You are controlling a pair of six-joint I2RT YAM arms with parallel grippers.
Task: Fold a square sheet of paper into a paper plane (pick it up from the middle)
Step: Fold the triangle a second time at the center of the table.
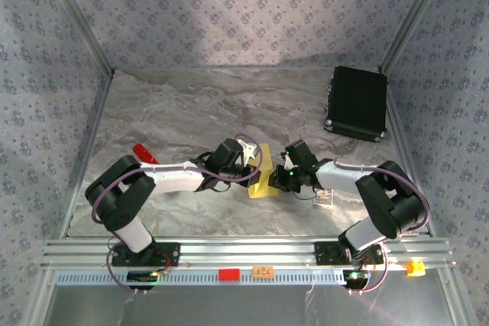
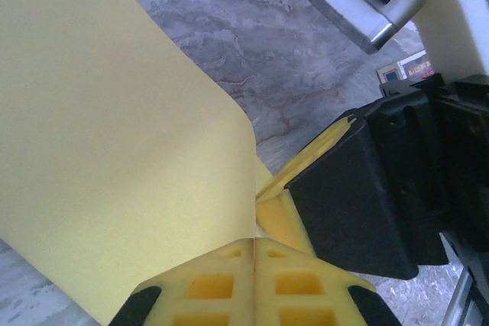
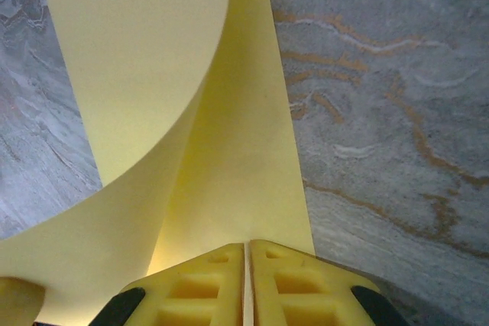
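Yellow square sheet of paper (image 1: 263, 173), curled over the marbled grey table (image 1: 191, 108) near its middle, left gripper (image 2: 254, 243) closed tight on one edge, right gripper (image 3: 246, 246) slightly open on the facing edge, the two grippers just beside each other

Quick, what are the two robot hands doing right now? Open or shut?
Left gripper: closed, pinching the thin yellow sheet of paper.
Right gripper: slightly open, on the same yellow sheet.

Square sheet of paper (image 1: 263, 179) between left tool (image 2: 254, 250) and right tool (image 3: 246, 250)
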